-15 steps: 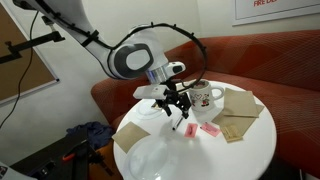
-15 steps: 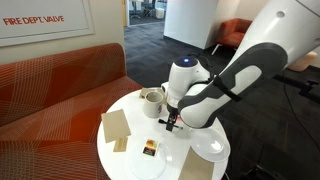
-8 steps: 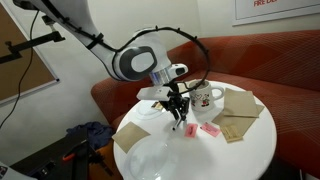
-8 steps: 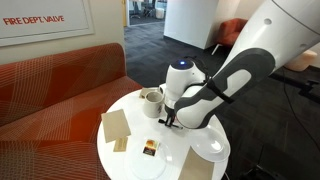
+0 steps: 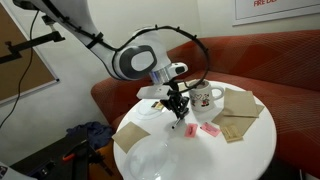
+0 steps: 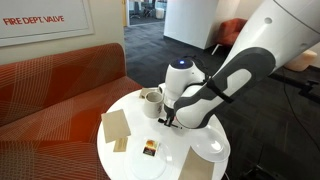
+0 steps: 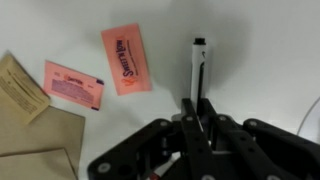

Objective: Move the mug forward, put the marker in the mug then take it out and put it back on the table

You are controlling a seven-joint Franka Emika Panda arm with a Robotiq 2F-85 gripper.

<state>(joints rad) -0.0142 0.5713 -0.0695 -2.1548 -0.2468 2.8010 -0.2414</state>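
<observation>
I see the marker [image 7: 199,70] as a thin white stick with a small black tip, over the white tabletop [image 7: 260,60]. My pincer [image 7: 200,115] is clenched around its near end.

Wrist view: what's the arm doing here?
The arm's gripper is down at the table, right at one end of the marker, which points straight away from it. The jaws have closed on the marker. The mug stands upright on the table a little apart from the gripper, and the marker is not in it. Two pink packets lie on the table to one side of the marker.
</observation>
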